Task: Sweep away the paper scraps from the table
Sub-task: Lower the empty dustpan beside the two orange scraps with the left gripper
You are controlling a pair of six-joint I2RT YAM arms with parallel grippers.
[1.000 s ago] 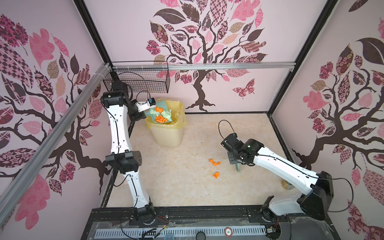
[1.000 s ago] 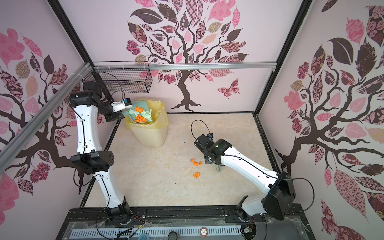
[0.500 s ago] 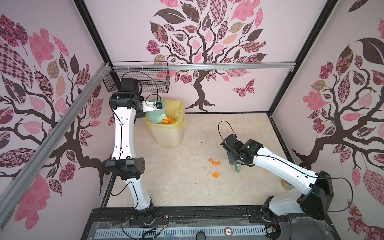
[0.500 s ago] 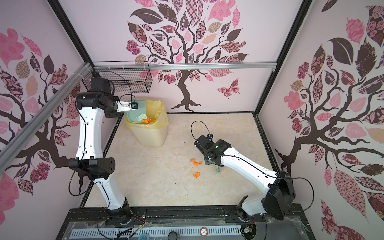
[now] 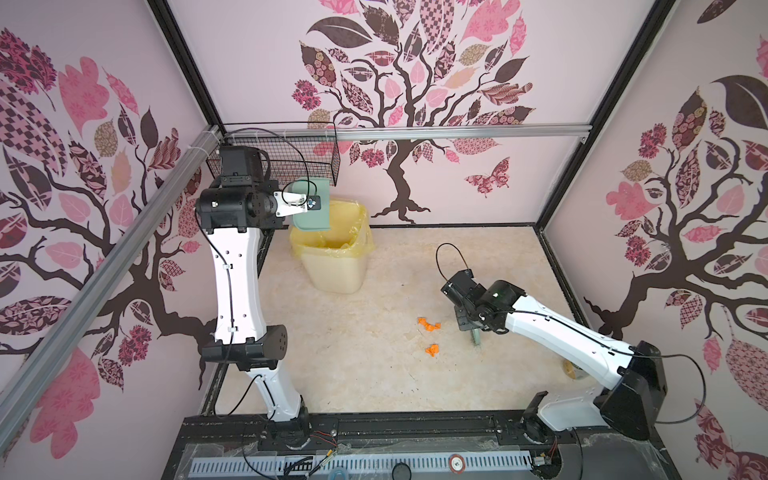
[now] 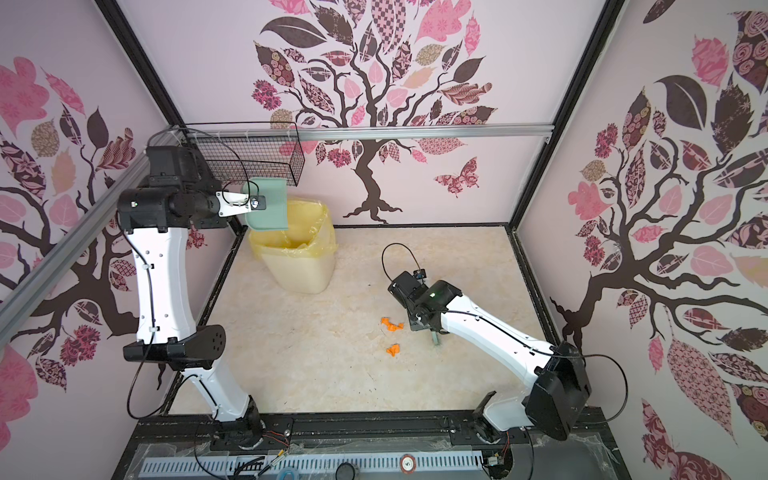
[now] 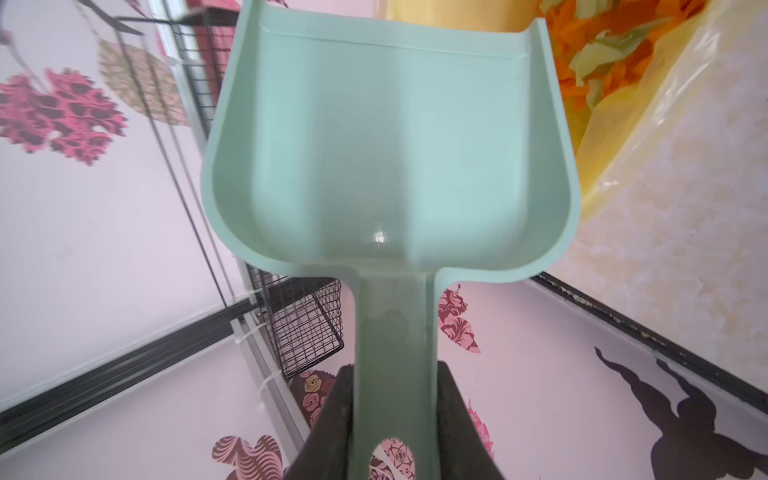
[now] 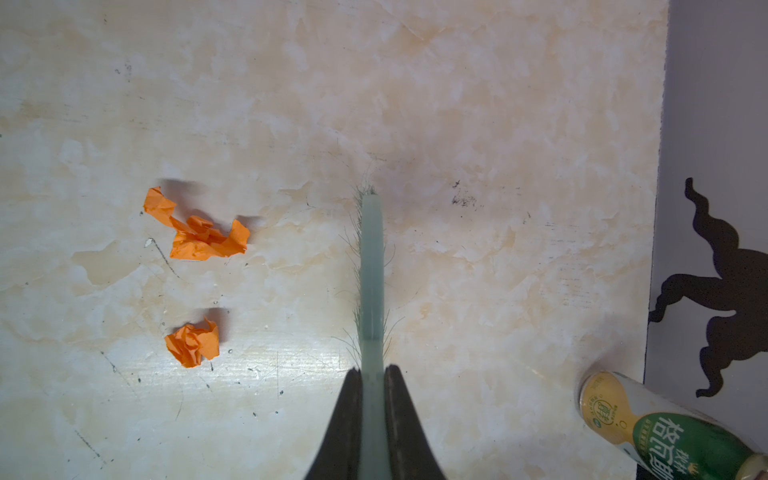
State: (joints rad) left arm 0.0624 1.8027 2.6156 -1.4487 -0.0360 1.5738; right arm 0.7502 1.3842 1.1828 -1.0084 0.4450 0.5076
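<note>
The left fingers (image 7: 332,419) are clamped on the handle of the mint-green dustpan (image 7: 390,145). Only their dark tips show in the left wrist view, and in both top views they cannot be made out against the pan. The pan is held up on edge over the 10 o'clock rim of the yellow-lined bin (image 5: 332,266).

The right fingers (image 8: 343,424) are pinched together on the brush (image 8: 371,270), which is seen edge-on with thin bristles straying to either side. In a top view only a sliver of it (image 5: 476,337) shows under the wrist. Whether the bristles touch the worktop (image 5: 374,374) cannot be told.

The paper scraps (image 8: 199,237) left on the worktop lie a little toward 3 o'clock of its centre, at 9 o'clock of the brush and apart from it. There are two orange clumps. The one nearer 12 o'clock (image 5: 428,325) may be two wads pressed together, and the one nearer 6 o'clock (image 5: 432,350) is a single wad. More orange and pale green scraps sit heaped in the bin (image 7: 602,54), cut off by the pan and the frame, so they cannot be counted.

There is one bottle (image 8: 665,428), green and yellow, lying at the worktop's 4 o'clock edge and cut off by the frame. One wire basket (image 5: 299,166) hangs at 11 o'clock.
</note>
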